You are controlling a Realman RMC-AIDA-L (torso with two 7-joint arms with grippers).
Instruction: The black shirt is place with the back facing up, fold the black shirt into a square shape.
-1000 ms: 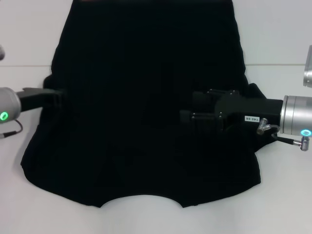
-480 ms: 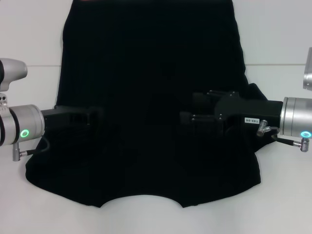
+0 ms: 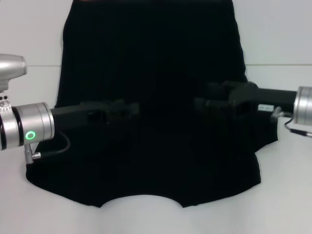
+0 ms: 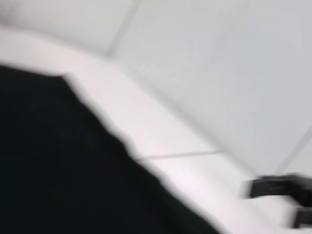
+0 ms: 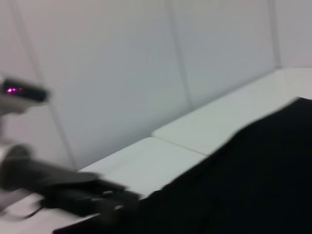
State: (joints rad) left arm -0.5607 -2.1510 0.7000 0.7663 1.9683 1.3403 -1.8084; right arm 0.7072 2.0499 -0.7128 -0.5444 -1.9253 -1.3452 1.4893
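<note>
The black shirt [image 3: 151,53] lies spread flat over the white table, plain side up, with its curved neck notch toward the front edge. My left gripper [image 3: 134,109] reaches in from the left, low over the shirt's middle. From the right, my right gripper [image 3: 197,105] also reaches over the shirt, a short gap away from the left one. Both black grippers merge with the dark fabric. The left wrist view shows the shirt [image 4: 58,170] and the far-off right gripper [image 4: 278,187]. The shirt [image 5: 243,180] fills the lower part of the right wrist view, with the left arm [image 5: 73,192] beyond it.
Bare white table [image 3: 29,44] shows on both sides of the shirt and along the front edge [image 3: 146,219]. A pale wall rises behind the table in the wrist views.
My left gripper has travelled well inward from the shirt's left edge to its middle, and the left sleeve bulge no longer shows. The right arm has drawn back to the right and slightly farther away.
</note>
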